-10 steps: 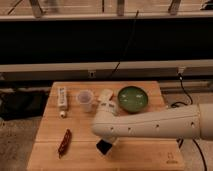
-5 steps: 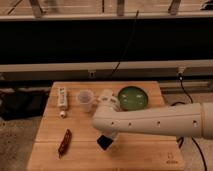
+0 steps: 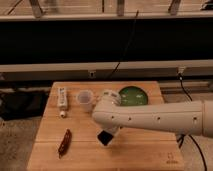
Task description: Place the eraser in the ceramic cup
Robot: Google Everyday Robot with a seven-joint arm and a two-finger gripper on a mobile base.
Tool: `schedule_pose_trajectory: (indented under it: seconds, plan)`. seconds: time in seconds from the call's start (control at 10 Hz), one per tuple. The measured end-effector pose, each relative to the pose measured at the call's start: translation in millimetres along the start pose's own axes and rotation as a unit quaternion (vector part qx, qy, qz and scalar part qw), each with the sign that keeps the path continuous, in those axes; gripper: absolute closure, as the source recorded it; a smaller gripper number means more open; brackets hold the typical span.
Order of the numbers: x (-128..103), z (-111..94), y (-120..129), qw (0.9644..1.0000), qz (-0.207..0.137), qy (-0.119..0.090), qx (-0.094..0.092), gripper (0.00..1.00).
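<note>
The eraser (image 3: pixel 104 138), a flat black block, hangs just below the end of my arm over the middle of the wooden table (image 3: pixel 140 150). My gripper (image 3: pixel 108 132) points down from the pale arm, shut on the eraser, and the arm's bulk hides most of it. The ceramic cup (image 3: pixel 85 100), small, pale and flared at the rim, stands upright at the back left of centre, up and left of the gripper and apart from it.
A wide green bowl (image 3: pixel 133 95) sits at the back right. A pale beige block (image 3: pixel 111 94) shows between cup and bowl, partly behind my arm. A white object (image 3: pixel 62 97) lies at the back left, and a dark-red chili-like object (image 3: pixel 64 142) at the front left.
The arm has risen a little and swung slightly toward the back, carrying the eraser up with it. Everything else on the table has stayed put.
</note>
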Motion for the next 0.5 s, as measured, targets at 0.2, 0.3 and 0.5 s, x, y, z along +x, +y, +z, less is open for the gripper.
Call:
schedule_pose_trajectory:
  seconds: [0.2, 0.3, 0.5]
  plan:
    - [8, -5, -7, 1.0000, -0.001, 0.003, 0.001, 1.00]
    - [10, -6, -10, 1.0000, -0.001, 0.002, 0.001, 1.00]
    - [15, -9, -13, 1.0000, 0.001, 0.002, 0.001, 1.00]
